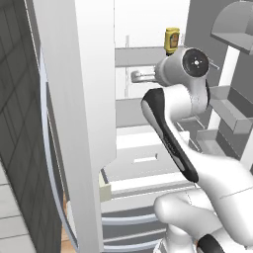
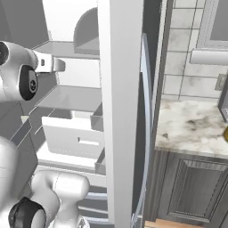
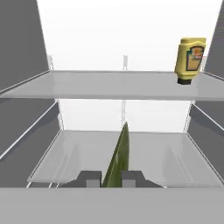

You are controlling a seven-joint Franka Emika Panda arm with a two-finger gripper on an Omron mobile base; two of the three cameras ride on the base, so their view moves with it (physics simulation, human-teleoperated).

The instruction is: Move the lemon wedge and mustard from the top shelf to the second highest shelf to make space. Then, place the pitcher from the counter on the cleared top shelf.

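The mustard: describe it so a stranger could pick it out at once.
Look into the open fridge and find the top shelf, the upper of two grey plates. At its right end stands the mustard, a squat yellow bottle with a red-and-green label, unlike the slim olive lemon wedge in the pincer.

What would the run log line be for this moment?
phase: moving lemon wedge | gripper: shut on lemon wedge, over second highest shelf | mustard: upright on top shelf

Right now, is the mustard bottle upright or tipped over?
Upright. In the hand view the mustard bottle stands on its cap end at the right of the top shelf, label facing out.
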